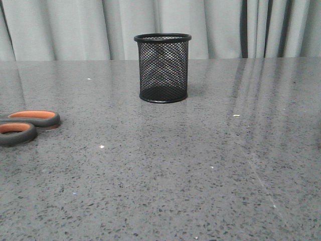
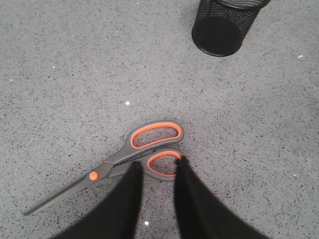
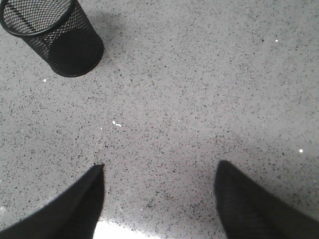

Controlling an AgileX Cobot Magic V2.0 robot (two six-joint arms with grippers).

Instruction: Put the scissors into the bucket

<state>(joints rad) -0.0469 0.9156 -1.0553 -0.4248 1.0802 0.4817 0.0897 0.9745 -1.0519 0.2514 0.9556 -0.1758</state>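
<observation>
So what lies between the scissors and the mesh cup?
Nothing but bare speckled tabletop separates the scissors from the mesh cup in the left wrist view; the front view agrees.

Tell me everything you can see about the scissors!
The scissors lie flat and closed on the speckled grey table, apart from the black mesh bucket. They have dark grey plastic-looking handles with orange-lined loops, an orange pivot dot and dark blades. The left pincer has its fingertips well above the table; they do not touch the scissors.
</observation>
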